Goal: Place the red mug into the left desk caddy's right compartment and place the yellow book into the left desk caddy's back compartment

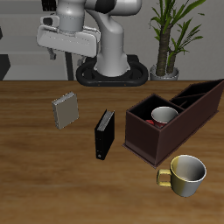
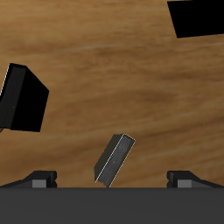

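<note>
The red mug [image 1: 162,115] stands inside the left desk caddy [image 1: 144,131], in its large square compartment at the end nearest the table's front edge. The yellow book [image 1: 64,111] stands upright on the table, apart from the caddy, with the black book between them. My gripper [image 1: 68,52] hangs high above the table near the robot's base, farther back than the yellow book, open and empty. In the wrist view the yellow book [image 2: 114,160] shows between my spread fingertips [image 2: 39,179], well below my gripper [image 2: 112,181].
A black book [image 1: 104,134] stands upright between the yellow book and the caddy; it also shows in the wrist view [image 2: 22,98]. A yellowish-cream mug [image 1: 184,175] sits near the front edge before the caddy. A black shape [image 2: 197,17] at the wrist view's edge is unidentifiable.
</note>
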Available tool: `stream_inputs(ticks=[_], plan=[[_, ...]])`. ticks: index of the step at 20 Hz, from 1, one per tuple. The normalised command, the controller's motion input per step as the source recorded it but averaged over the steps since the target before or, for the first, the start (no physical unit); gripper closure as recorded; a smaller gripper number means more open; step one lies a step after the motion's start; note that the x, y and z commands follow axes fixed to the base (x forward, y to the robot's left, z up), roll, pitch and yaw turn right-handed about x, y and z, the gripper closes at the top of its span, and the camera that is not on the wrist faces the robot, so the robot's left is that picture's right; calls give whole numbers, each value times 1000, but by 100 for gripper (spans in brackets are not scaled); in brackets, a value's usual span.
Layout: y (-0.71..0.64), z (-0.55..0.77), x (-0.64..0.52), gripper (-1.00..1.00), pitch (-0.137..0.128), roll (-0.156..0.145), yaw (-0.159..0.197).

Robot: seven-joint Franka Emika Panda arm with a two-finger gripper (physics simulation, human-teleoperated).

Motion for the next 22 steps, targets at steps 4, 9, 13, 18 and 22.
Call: stream_inputs(ticks=[4,9,13,18,22], plan=[[53,-74,9,-100,-4,82,-41],[15,-118,-37,-100,1,90,-31],[-94,-83,-63,-100,-32,102,-5],[-68,-159,-20,-100,-12,31,5],[-9,-136,-41,-100,0,6,21]])
